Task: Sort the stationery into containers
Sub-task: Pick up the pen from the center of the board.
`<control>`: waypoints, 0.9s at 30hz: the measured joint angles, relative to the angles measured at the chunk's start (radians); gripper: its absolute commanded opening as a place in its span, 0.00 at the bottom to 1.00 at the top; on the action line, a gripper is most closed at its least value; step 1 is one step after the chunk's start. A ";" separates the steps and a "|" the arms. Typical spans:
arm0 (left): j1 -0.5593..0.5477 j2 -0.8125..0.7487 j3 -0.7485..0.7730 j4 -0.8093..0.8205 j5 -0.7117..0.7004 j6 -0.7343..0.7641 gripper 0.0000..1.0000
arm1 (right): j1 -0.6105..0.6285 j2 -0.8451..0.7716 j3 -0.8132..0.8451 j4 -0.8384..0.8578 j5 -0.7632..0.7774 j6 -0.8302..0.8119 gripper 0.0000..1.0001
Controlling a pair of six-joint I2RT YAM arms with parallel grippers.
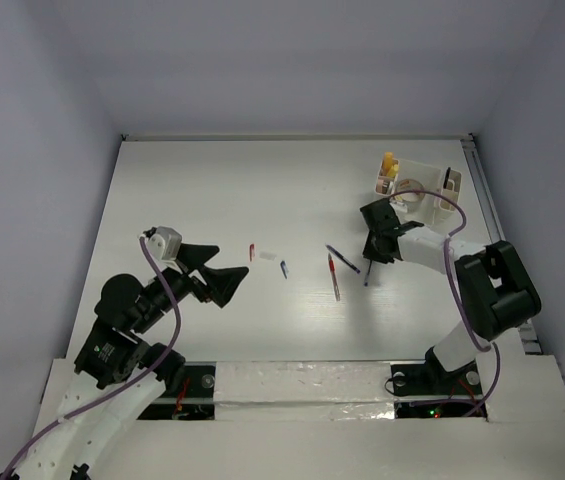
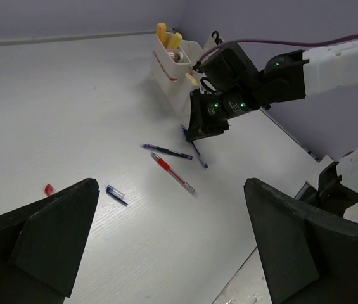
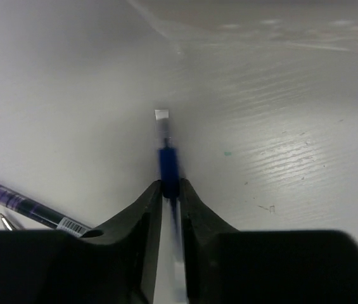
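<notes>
My left hand (image 1: 220, 268) is held high over the near tabletop (image 1: 262, 180), jaws spread wide and holding nothing. My right arm (image 1: 432, 250) reaches forward, the right hand (image 3: 170, 190) tipped down at the surface and clamped on a blue pen (image 3: 168, 159) that juts past its tips. The organizer (image 1: 420, 172) stands just beyond it.

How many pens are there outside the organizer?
3: purple pen, red pen beside it, blue pen gripped by the right end effector. More may hide inside the organizer.
</notes>
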 measured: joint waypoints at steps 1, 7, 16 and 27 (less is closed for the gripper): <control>-0.002 -0.001 0.000 -0.002 -0.005 0.000 0.99 | 0.009 0.010 0.012 -0.008 0.012 0.005 0.16; -0.002 0.001 0.000 -0.010 -0.031 -0.003 0.99 | 0.023 0.033 0.042 -0.047 0.047 0.016 0.00; -0.002 0.081 0.000 -0.010 -0.026 -0.003 0.99 | 0.054 -0.092 -0.023 -0.109 0.058 0.000 0.00; 0.052 0.299 0.000 -0.006 0.058 -0.003 0.80 | 0.397 -0.316 0.041 0.123 -0.080 -0.048 0.00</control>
